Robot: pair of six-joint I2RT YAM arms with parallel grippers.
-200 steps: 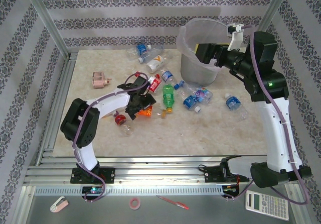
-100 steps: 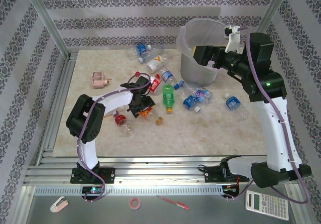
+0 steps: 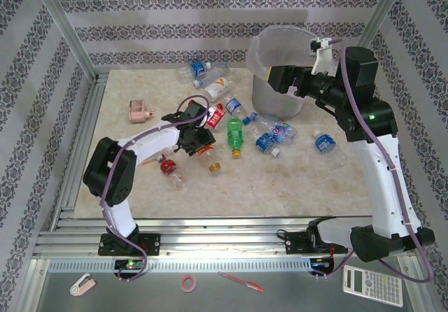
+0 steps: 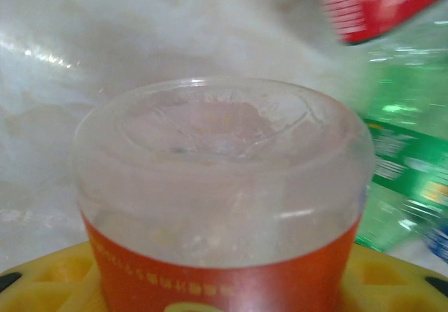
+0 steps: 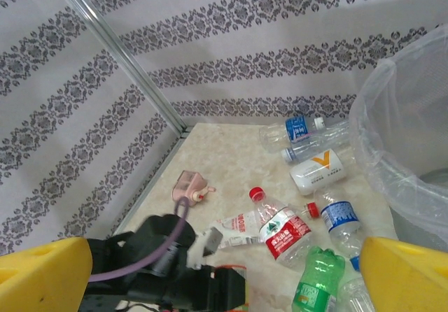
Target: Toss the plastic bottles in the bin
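Observation:
My left gripper (image 3: 197,141) is shut on an orange-labelled clear bottle (image 3: 208,157), low over the table at centre left. The left wrist view shows that bottle's clear base (image 4: 220,165) pointing at the camera between the yellow fingers (image 4: 49,277). My right gripper (image 3: 281,78) hangs open, holding nothing, above the near rim of the bin (image 3: 264,46). The bin's bag-lined wall (image 5: 399,137) shows at the right of the right wrist view. Loose bottles lie around: green (image 3: 234,133), red-labelled (image 3: 215,116), white-labelled (image 3: 218,84), blue-labelled (image 3: 199,67).
A pinkish boxy object (image 3: 140,110) lies at the table's left. More bottles lie in front of the bin (image 3: 271,137), to its right (image 3: 326,144), and by my left forearm (image 3: 170,168). Patterned walls and metal frame posts enclose the table.
My left gripper has shifted slightly away with the orange-labelled bottle, whose cap end swung left. My right gripper has edged left over the bin.

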